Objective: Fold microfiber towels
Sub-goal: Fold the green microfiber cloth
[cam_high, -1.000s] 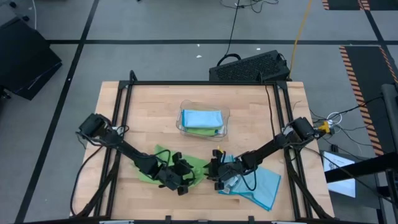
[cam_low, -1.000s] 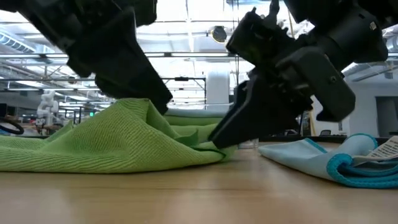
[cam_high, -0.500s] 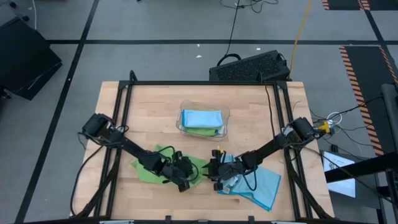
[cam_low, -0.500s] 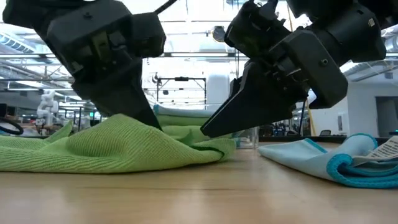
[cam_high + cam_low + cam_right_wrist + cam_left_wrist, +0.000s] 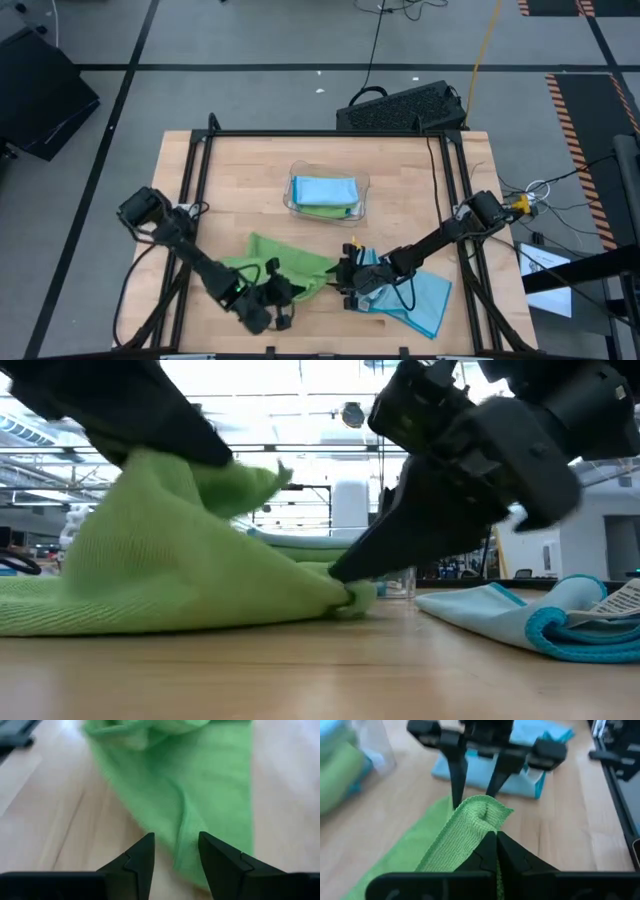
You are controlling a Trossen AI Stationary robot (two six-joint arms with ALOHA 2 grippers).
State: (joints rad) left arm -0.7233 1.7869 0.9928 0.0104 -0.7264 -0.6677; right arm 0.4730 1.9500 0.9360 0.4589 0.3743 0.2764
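Observation:
A lime green microfiber towel (image 5: 290, 262) lies at the table's near middle, one part drawn up into a peak (image 5: 170, 490). My left gripper (image 5: 496, 840) is shut on that raised part, near left of the towel (image 5: 272, 300). My right gripper (image 5: 343, 283) stands open at the towel's right corner (image 5: 358, 596), green cloth between its fingers (image 5: 175, 850). A light blue towel (image 5: 420, 295) lies crumpled on the table under my right arm. My left gripper pinches a folded-over hump of the green towel (image 5: 482, 815) between its two fingers, slanting down from the near left. The hump is lifted off the table; the cloth slopes down from it to the wood. My right gripper's fingertips (image 5: 345, 575) rest on the towel's right corner, slanting down from the right. That corner stays on the table. The fingers (image 5: 142, 857) stand apart with flat cloth between them; whether they pinch it I cannot tell.
A clear plastic tray (image 5: 362, 190) at the table's far middle holds folded blue and green towels (image 5: 325, 190). Bare wood lies to the left and far right. The black frame rails run along both sides of the table.
My left gripper has shut on the green towel and gone up and toward the near left edge. The held part has risen into a peak, while the right corner has stayed on the table under my right gripper.

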